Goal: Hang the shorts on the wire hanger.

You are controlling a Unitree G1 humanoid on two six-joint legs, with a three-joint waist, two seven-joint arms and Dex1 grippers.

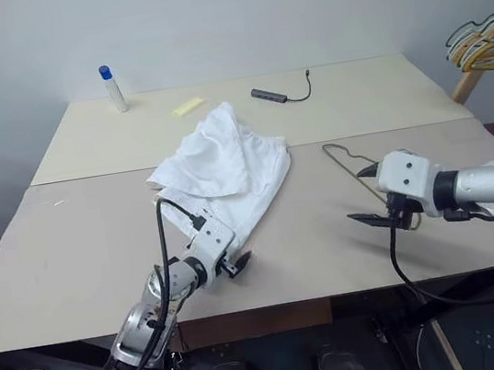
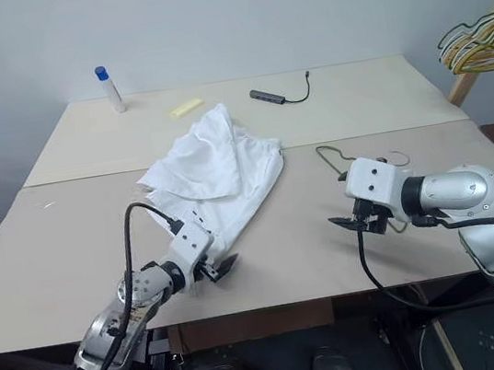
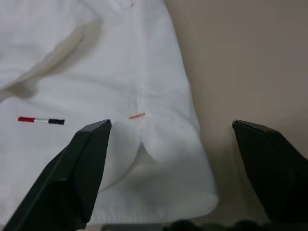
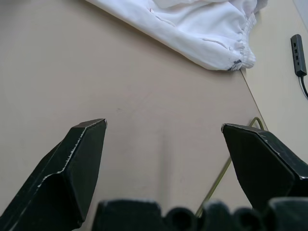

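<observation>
The white shorts (image 1: 225,165) lie crumpled on the middle of the table, with a hem reaching toward the front edge. My left gripper (image 1: 235,264) is open at that near hem. In the left wrist view the hem corner (image 3: 159,159), with a small red-and-dark mark beside it, lies between the spread fingers (image 3: 86,163). The thin wire hanger (image 1: 344,159) rests flat on the table to the right of the shorts. Part of it is hidden behind my right gripper (image 1: 367,195), which hovers open just above it. Its wire (image 4: 224,173) shows by the right finger in the right wrist view.
At the back of the table (image 1: 81,256) stand a small bottle with a blue cap (image 1: 113,89), a yellow slip (image 1: 187,106) and a dark adapter with a cable (image 1: 273,95). A bunch of yellow and dark hangers (image 1: 486,42) hangs off the table at the far right.
</observation>
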